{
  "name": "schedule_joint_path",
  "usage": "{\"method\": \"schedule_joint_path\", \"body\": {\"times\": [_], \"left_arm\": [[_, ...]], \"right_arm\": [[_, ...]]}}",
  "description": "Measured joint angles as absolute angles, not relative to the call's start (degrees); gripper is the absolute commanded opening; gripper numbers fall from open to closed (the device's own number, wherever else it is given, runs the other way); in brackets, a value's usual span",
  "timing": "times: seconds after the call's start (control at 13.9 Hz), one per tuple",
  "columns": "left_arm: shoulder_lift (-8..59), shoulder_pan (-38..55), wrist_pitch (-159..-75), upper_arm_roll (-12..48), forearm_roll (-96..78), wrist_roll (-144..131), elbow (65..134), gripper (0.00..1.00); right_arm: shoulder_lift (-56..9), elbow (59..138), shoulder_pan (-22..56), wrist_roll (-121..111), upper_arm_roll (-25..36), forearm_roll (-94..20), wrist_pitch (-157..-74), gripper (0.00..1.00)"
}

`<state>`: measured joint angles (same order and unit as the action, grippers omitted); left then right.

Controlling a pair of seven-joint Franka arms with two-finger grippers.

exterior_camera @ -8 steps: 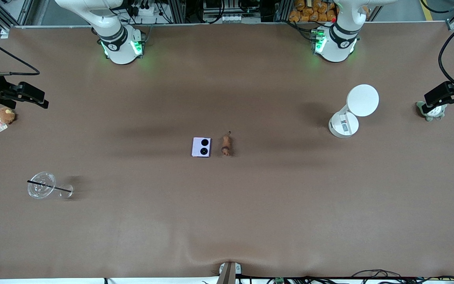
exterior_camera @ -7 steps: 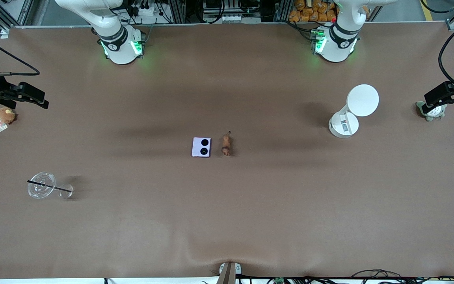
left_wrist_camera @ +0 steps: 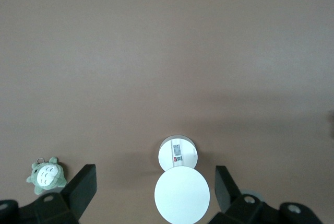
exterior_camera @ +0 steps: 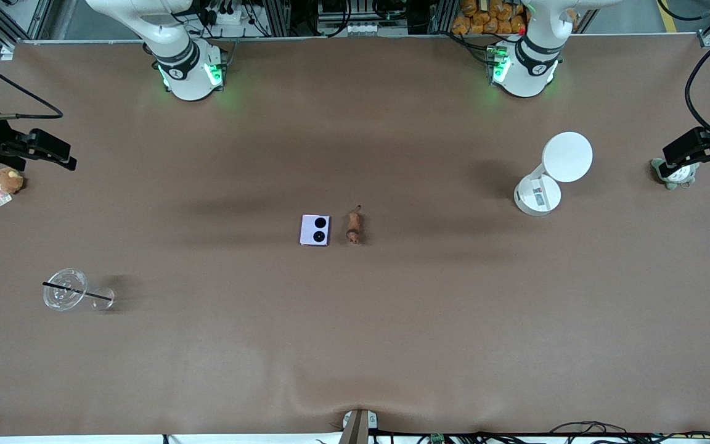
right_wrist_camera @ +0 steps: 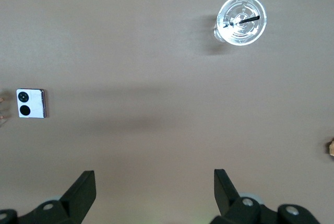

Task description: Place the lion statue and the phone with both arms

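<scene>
Lion statue (exterior_camera: 354,227) is lying at mid-table, long axis running from the bases toward the front camera, dark head end nearer the camera, thin tail pointing toward the bases. Phone (exterior_camera: 315,230) is sitting flat just beside it, toward the right arm's end, camera rings up; the two are not touching.

Left gripper (left_wrist_camera: 151,191) is hanging high over the white lamp-like stand (exterior_camera: 549,174), fingers spread wide, holding nothing. Right gripper (right_wrist_camera: 154,192) is hovering over bare table at its own end, fingers equally wide, empty.

Judgement: task looks untouched. Statue is lying on the left arm's side of the pair, phone on the right arm's, so each arm is facing a straight inward reach.

Clear cup with straw (exterior_camera: 66,290), brown plush (exterior_camera: 8,180), grey-green plush (exterior_camera: 675,174) are sitting well apart.
</scene>
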<state>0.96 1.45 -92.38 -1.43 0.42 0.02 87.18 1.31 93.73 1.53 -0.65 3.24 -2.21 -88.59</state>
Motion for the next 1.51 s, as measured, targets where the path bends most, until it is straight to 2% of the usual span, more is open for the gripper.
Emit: {"method": "schedule_joint_path", "body": {"times": [0.36,0.79,1.51], "left_arm": [[1.67,1.58,-92.46,-1.28,0.42,0.02,87.31,1.00],[10.08,2.88,-94.01,-1.07,0.42,0.03,85.84,1.00],[13.54,5.18,-93.92,-0.64,3.25,0.04,85.51,1.00]], "right_arm": [[1.31,93.71,1.54,-0.65,3.23,-2.21,-88.59,1.00],[1.31,93.69,1.54,-0.65,3.22,-2.21,-88.56,1.00],[1.31,93.68,1.55,-0.65,3.21,-2.21,-88.55,1.00]]}}
